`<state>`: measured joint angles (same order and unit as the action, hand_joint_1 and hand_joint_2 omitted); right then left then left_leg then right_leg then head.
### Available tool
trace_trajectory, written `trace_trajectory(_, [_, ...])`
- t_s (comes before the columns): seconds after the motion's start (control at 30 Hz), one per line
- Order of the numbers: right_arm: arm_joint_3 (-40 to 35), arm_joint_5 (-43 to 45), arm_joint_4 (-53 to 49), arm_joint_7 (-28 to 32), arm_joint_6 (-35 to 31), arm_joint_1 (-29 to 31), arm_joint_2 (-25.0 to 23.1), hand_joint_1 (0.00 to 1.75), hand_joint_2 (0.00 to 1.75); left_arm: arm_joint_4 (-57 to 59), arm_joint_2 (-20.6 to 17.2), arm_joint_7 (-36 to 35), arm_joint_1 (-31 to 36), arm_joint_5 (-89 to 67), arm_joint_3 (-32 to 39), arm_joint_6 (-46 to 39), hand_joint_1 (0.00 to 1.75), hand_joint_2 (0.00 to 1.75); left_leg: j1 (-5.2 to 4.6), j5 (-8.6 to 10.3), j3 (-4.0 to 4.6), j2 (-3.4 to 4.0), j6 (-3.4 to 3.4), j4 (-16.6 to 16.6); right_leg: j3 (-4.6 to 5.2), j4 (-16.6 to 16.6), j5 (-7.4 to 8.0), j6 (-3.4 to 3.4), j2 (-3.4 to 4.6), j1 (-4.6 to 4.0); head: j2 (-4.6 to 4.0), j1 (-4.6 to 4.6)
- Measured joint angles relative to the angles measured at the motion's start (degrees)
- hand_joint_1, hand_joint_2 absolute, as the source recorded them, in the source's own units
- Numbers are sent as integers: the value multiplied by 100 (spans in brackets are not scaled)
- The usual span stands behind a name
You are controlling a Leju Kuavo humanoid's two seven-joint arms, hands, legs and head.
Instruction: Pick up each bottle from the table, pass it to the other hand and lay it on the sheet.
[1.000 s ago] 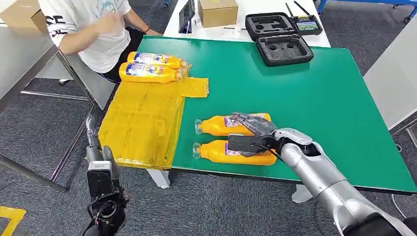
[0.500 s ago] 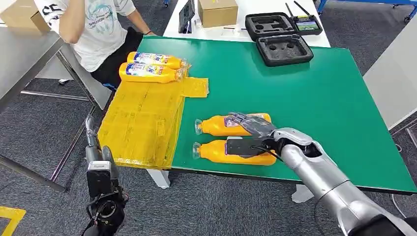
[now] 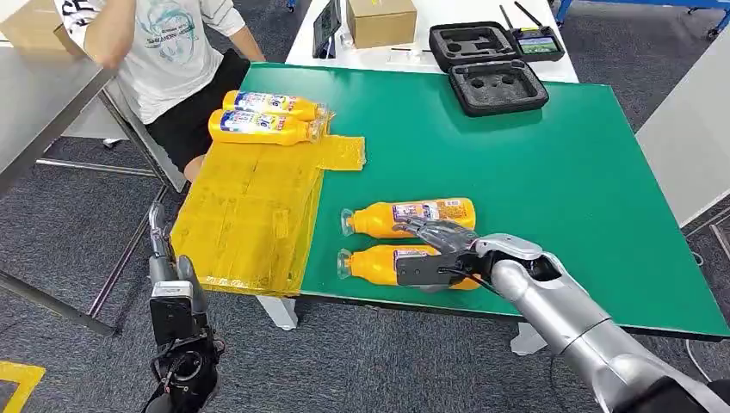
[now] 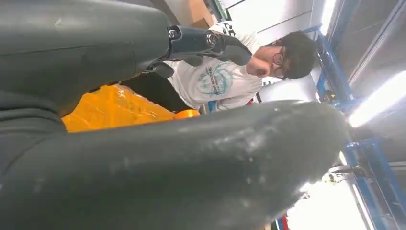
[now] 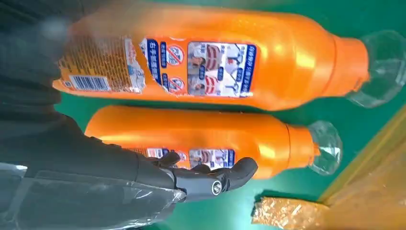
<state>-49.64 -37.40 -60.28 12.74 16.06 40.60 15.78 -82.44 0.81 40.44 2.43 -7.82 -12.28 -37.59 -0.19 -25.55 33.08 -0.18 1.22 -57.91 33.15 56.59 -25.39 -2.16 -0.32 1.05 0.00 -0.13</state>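
Right hand sits over the near bottle, fingers spread in the air and reaching over the far one, nothing held yet as far as we can tell; in the right wrist view the fingers show over the far bottle without wrapping the near one. We'd judge the step as grasping this bottle: close around the mid body, not the clear cap end, and lift straight so it doesn't roll into the far bottle lying just beside it. Both lie parallel near the table's front edge, caps toward the yellow sheet at the left edge. Two bottles already lie at the sheet's far end. Left hand hangs above table height beside the sheet's front corner; we cannot tell its state.
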Motion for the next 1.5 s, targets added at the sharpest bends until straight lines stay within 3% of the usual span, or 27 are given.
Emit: trace_trajectory(1.5, [-470, -201, 1119, -7, -72, 111, -52, 0, 175, 170, 42, 0, -124, 66, 2, 7, 0, 0, 0, 0, 1, 0, 1, 0, -1, 0, 0, 0, -2, 0, 0, 0])
